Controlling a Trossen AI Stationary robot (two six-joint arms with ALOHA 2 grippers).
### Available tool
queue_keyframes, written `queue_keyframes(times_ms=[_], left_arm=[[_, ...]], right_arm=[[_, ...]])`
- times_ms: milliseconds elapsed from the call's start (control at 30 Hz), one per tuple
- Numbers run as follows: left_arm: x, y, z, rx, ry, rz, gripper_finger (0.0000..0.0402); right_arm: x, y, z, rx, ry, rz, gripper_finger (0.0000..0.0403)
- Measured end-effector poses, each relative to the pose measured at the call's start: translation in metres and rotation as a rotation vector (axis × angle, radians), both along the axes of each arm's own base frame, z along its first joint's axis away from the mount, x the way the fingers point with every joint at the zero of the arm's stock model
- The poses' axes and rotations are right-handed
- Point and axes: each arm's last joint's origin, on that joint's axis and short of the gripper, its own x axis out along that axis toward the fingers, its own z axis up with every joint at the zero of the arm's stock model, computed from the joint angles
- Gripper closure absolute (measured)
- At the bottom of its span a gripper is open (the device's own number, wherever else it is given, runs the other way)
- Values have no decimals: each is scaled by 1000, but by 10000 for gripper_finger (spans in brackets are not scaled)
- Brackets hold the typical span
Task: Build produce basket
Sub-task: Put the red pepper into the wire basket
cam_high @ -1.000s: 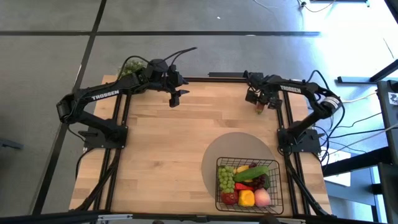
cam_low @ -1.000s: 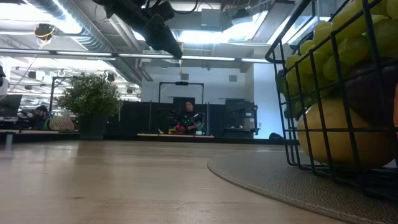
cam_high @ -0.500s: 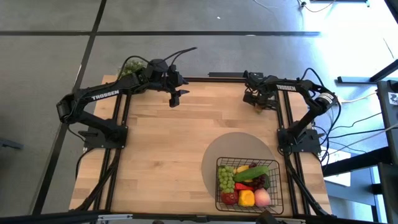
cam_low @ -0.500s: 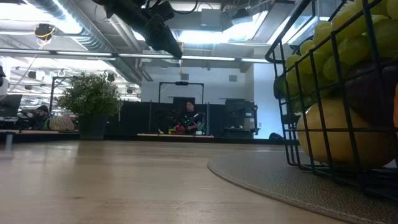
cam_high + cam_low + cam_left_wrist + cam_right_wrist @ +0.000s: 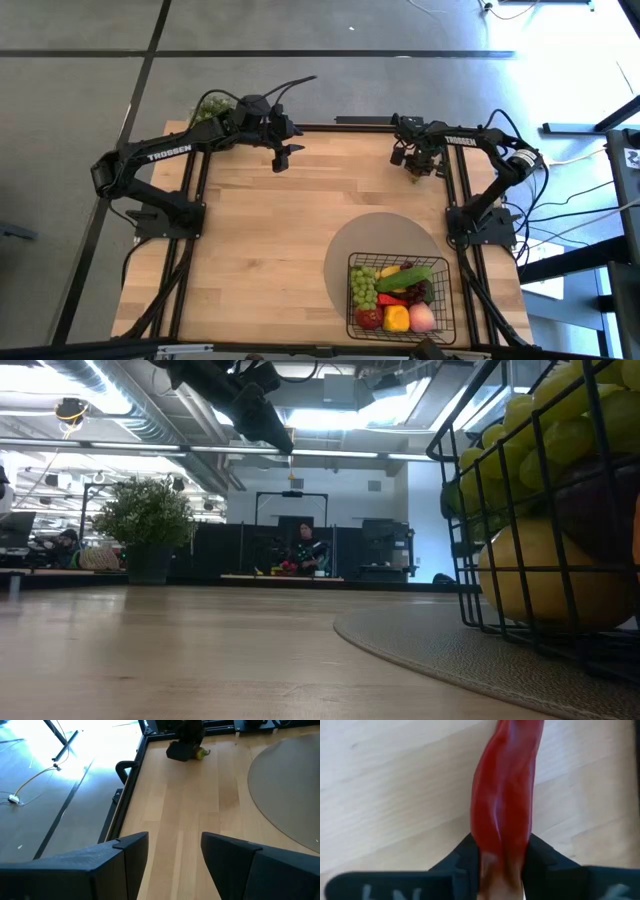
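A red chili [image 5: 505,795] lies on the wooden table at its far right, and my right gripper [image 5: 417,165] stands over it pointing down, shut on it. In the left wrist view a green stem [image 5: 201,753] shows beside that gripper [image 5: 184,747]. The black wire basket [image 5: 400,295] stands at the near right on a round grey mat [image 5: 385,235], holding green grapes, a yellow fruit, an apple, a peach and more. My left gripper [image 5: 281,160] hangs open above the far left of the table, with nothing between its fingers [image 5: 172,852]. My right gripper pinches the chili's red body [image 5: 502,855] between its two fingers [image 5: 462,857], one on each long side. The fingers come from above, pointing down, and lie across the chili. The chili lies flat on the table.
A bushy green potted plant [image 5: 210,105] stands at the far left corner, behind my left arm. The basket's mesh wall [image 5: 540,490] fills the right of the low view. Bare wood [image 5: 260,250] spreads across the table's middle and left.
My right arm has sunk a little toward the table over the chili. The left arm and the basket have kept still.
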Motion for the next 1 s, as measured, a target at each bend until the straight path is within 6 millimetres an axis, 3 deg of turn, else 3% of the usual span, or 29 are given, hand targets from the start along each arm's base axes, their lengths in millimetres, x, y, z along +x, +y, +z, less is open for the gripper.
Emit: queue_keyframes(times_ms=[267,567,767,1000], left_arm=[[0,0,0,0,0,0,230],[0,0,0,1,0,0,230],[0,0,0,0,0,0,230],[0,0,0,0,0,0,230]], right_arm=[[2,1,0,55,-55,130,261],[8,11,10,55,-85,174,320],[3,29,37,21,-104,222,320],[-2,72,90,-54,-197,392,320]])
